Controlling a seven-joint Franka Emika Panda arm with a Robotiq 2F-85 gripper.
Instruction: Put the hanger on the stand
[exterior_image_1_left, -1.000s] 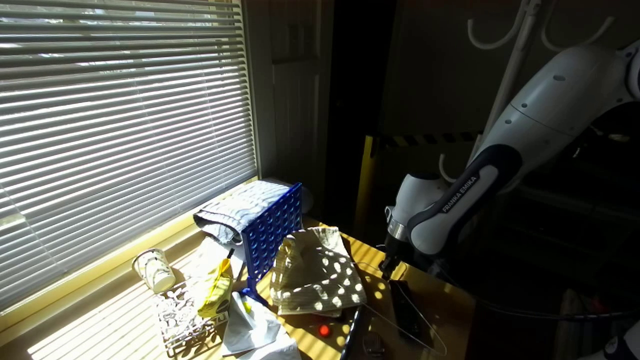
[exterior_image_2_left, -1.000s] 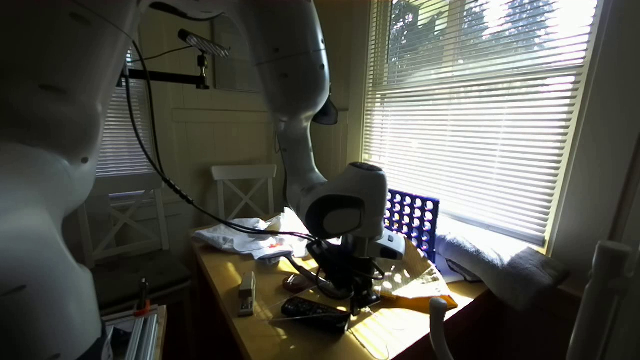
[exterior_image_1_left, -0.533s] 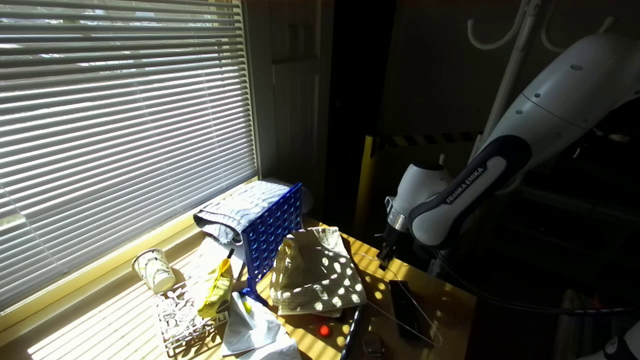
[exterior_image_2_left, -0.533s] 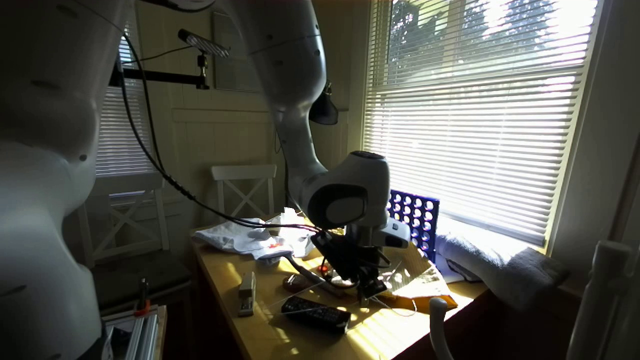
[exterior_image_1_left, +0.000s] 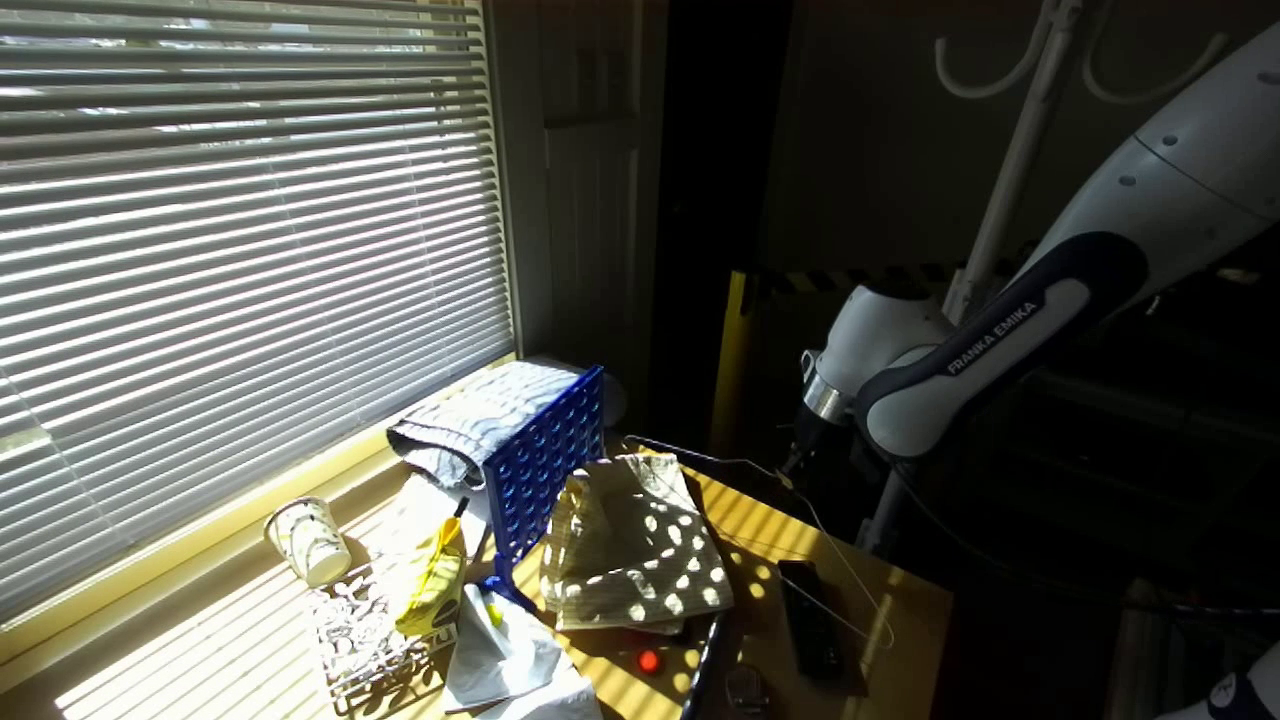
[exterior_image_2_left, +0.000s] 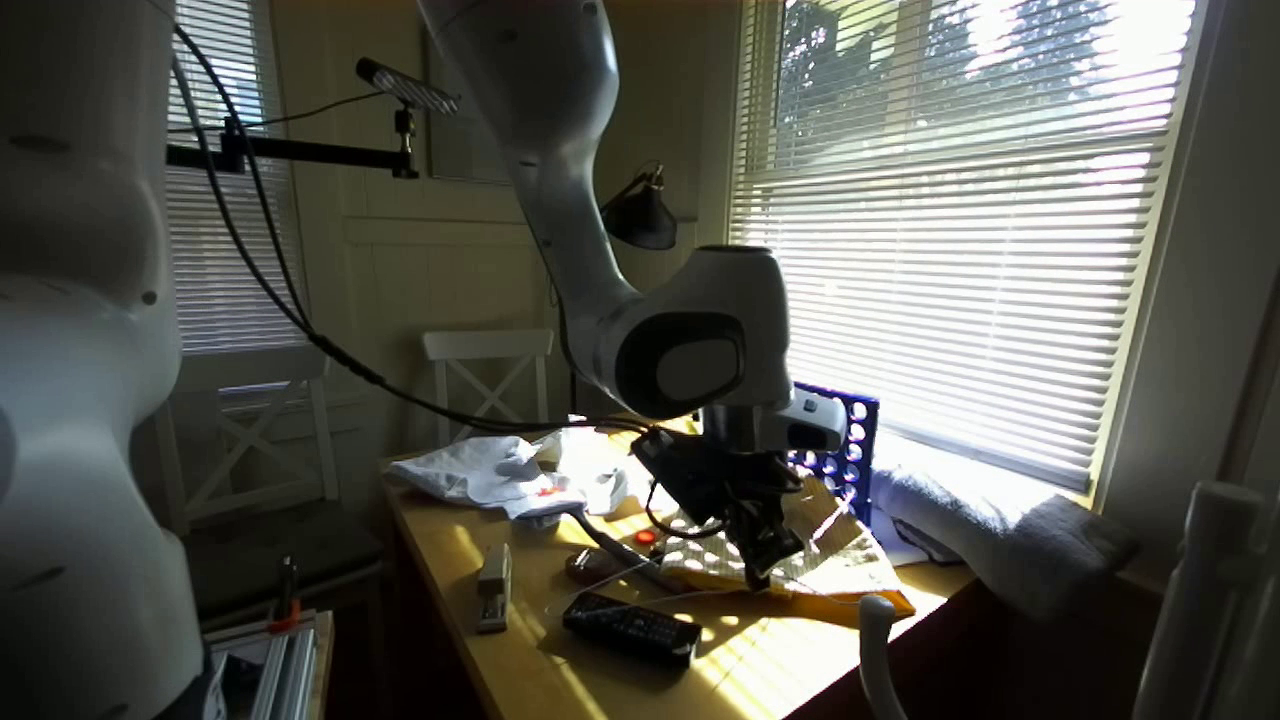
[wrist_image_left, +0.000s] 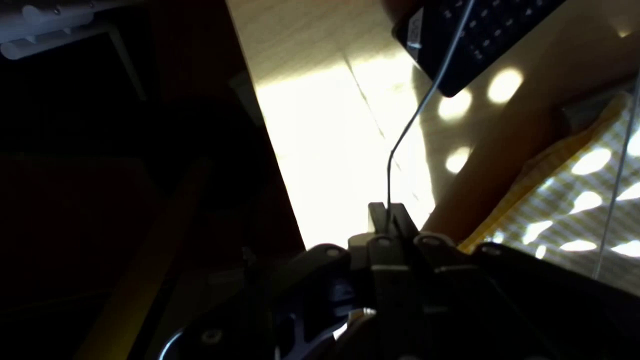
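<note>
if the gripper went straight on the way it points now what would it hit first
Most likely the sunlit part of the table, near its edge. The gripper, closed on the hanger, points down toward it, though depth is hard to judge from the wrist view.

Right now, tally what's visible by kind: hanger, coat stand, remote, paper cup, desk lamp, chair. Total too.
Hanger: 1
Coat stand: 1
Remote: 1
Paper cup: 1
Desk lamp: 1
Chairs: 2
Total: 7
</note>
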